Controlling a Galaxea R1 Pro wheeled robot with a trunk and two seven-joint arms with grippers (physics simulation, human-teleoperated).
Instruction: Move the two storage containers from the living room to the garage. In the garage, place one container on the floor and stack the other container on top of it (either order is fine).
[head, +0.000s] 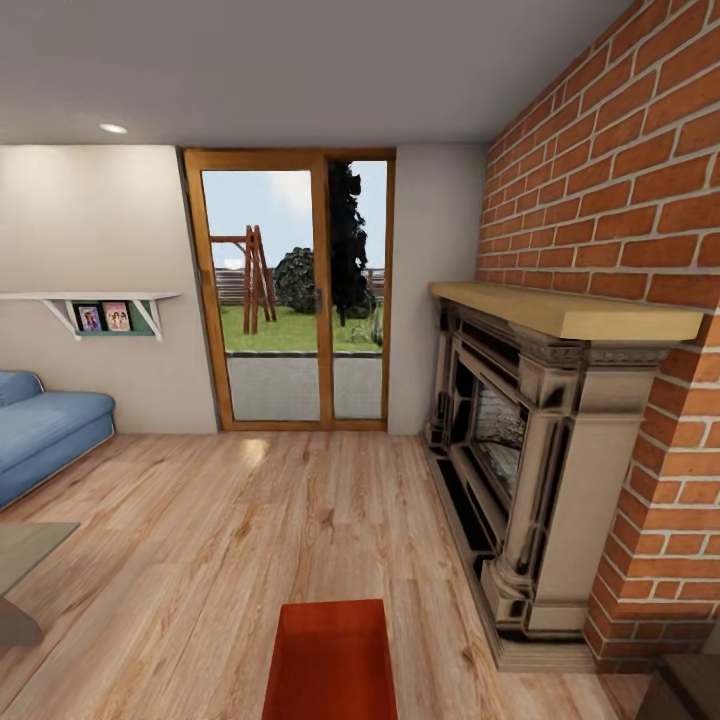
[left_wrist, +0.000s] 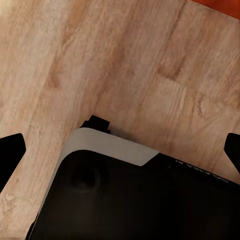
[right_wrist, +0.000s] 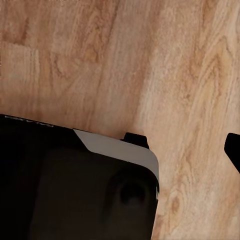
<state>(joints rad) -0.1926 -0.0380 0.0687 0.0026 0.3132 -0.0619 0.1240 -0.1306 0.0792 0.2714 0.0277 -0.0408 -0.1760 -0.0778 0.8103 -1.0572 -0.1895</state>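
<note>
Looking down at one storage container (head: 332, 660) sitting on the wood-plank floor (head: 220, 540) of the living room, just left of the fireplace (head: 530, 470) and nearer me. Thin plain walls, so I reckon it's light but a bit flexy; I'd pinch a long rim near its middle. Both my jaws hang over bare floor, dark tips far apart, holding nothing

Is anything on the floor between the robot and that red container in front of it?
Nothing visible. The storage container sits on bare wood-plank floor straight ahead; the fireplace stands off to the right, the sofa far left.
</note>
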